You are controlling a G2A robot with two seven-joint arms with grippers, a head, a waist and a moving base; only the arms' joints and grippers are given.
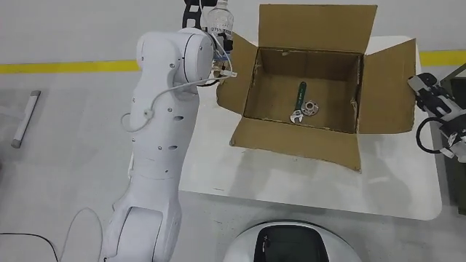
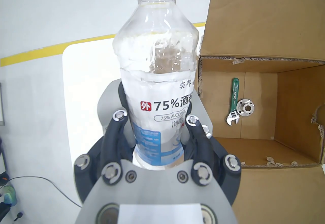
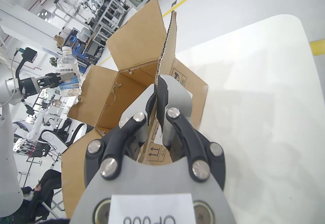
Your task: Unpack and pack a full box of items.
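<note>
The left hand [image 2: 156, 118] is clamped round the disinfectant bottle [image 2: 156, 57], upright just outside the cardboard box [image 1: 298, 142]. The right hand [image 3: 156, 113] pinches the box flap [image 3: 166, 52]. A wrench [image 1: 299, 100] and a flange [image 1: 312, 107] lie inside. Looks like unpacking; next, stand the bottle on the worktop [image 1: 328, 189].

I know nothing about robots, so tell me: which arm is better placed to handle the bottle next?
Left. The left gripper holds the bottle just outside the box; the right gripper is clamped on the box's far flap, away from the bottle.
</note>
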